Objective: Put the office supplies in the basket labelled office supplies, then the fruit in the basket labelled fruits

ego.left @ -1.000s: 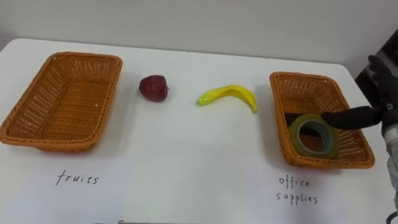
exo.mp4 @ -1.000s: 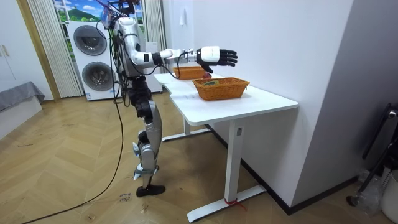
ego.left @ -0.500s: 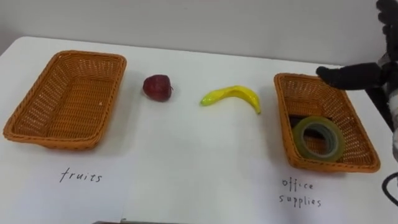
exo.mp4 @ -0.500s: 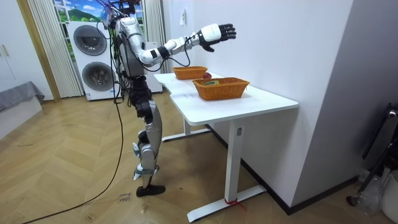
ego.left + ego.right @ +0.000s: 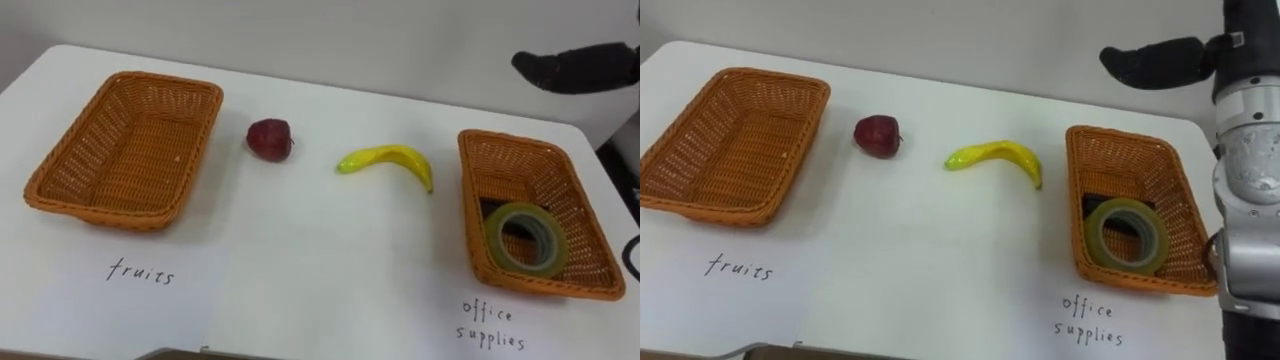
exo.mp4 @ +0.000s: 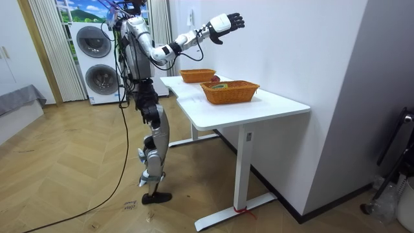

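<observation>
On the white table lie a dark red apple [image 5: 270, 138] and a yellow banana [image 5: 390, 162], side by side between two wicker baskets. The left basket [image 5: 125, 150] holds nothing. The right basket [image 5: 560, 175] holds a roll of clear tape [image 5: 527, 240] resting partly on a small dark thing [image 5: 497, 215]. My right hand [image 5: 580, 68] hangs open and empty high above the table, past the right basket's far end; in the room view the right hand [image 6: 228, 23] is raised well above the table with its fingers spread.
A handwritten label [image 5: 141, 272] lies in front of the left basket and another label [image 5: 491, 325] in front of the right one. The table [image 5: 320, 260] stands against a pale wall. I stand at its long near edge.
My right hand has risen from just over the tape in the right basket to high above the table. The eye view has shifted a little, so everything sits further right.
</observation>
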